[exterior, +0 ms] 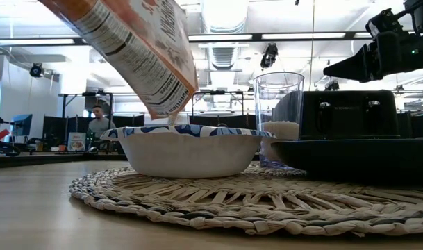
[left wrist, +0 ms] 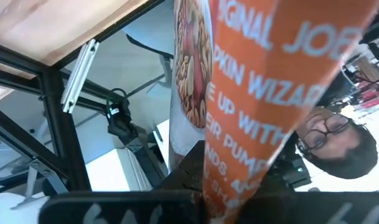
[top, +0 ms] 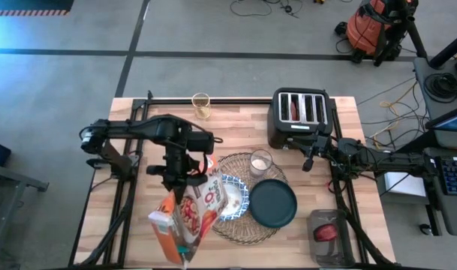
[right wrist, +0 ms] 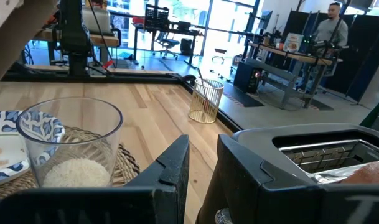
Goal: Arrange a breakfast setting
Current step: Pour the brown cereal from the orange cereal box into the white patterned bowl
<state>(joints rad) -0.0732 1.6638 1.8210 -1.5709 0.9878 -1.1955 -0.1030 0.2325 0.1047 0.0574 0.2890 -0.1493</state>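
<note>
The woven straw placemat [top: 247, 225] lies on the table's near middle. On it stand the blue-and-white bowl [top: 232, 199], the dark teal plate [top: 273, 204] and a clear glass [top: 260, 163] with something white in its bottom. My left gripper [top: 179, 180] is shut on the orange-brown cereal box [top: 184, 221], which is tipped with its mouth [exterior: 173, 111] just above the bowl [exterior: 190, 149]. My right gripper [top: 311, 155] hovers by the toaster's near side, to the glass's right. It is empty, with a narrow gap between its fingers [right wrist: 177, 165]. My left gripper pinches the cereal box between its two fingers about midway along its length [left wrist: 239, 186], coming from above and pointing down toward the near edge. The box is lifted clear of the table and tilted. Its mouth end [top: 213, 193] hangs low over the bowl's left rim.
The black four-slot toaster [top: 299, 118] stands at the far right. A second glass [top: 201, 105] stands at the far edge. A clear container with something red [top: 326, 232] sits at the near right. A person shows beyond the table in the left wrist view.
</note>
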